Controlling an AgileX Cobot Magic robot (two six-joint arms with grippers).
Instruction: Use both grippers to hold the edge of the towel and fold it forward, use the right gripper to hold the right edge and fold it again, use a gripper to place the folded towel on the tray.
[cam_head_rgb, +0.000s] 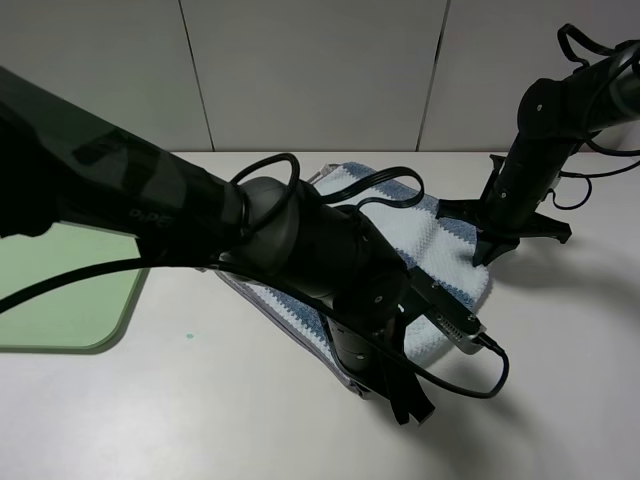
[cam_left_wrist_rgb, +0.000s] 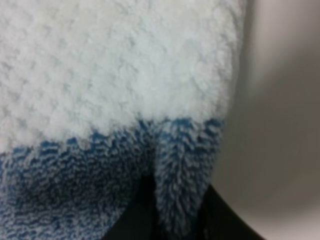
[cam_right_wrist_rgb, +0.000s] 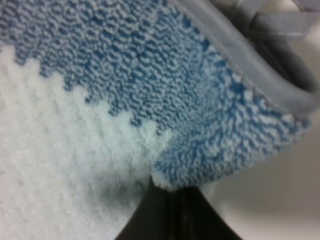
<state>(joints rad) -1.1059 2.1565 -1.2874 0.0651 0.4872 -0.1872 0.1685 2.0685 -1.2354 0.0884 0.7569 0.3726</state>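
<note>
1. Towel (cam_head_rgb: 445, 262) lies on the table (cam_head_rgb: 200, 420) a little right of centre. Its nearest edge sits under the left gripper (cam_head_rgb: 410, 408) at the front of the scene.
2. The left gripper is clenched on the towel. In its wrist view a ridge of blue pile stands up between the two dark fingers (cam_left_wrist_rgb: 220, 217), with the gripper (cam_left_wrist_rgb: 175, 222) closed around it and a white stripe just beyond.
3. A black cable (cam_head_rgb: 450, 385) loops out beside that gripper, low over the bare table.
4. The bulky left arm (cam_head_rgb: 300, 240) crosses from the left and covers much of the towel's middle. Only blue and white stripes on the right half and a strip along the left side show.
5. The tray (cam_head_rgb: 60, 300) lies flat on the table at the far left, apart from the towel, with nothing on its visible part.
6. Further back, the right gripper (cam_head_rgb: 487, 250) comes down onto the towel's right side, touching the cloth.
7. It too is grasping the towel. In its wrist view a corner of blue pile is pinched between the fingers (cam_right_wrist_rgb: 145, 217) of the gripper (cam_right_wrist_rgb: 172, 210).
8. The grey hem (cam_right_wrist_rgb: 260, 75) runs along the blue stripe just past that pinched corner.
9. The right arm (cam_head_rgb: 545, 130) rises from there toward the upper right.
10. A pale panelled wall (cam_head_rgb: 300, 70) closes the scene behind the table.
</note>
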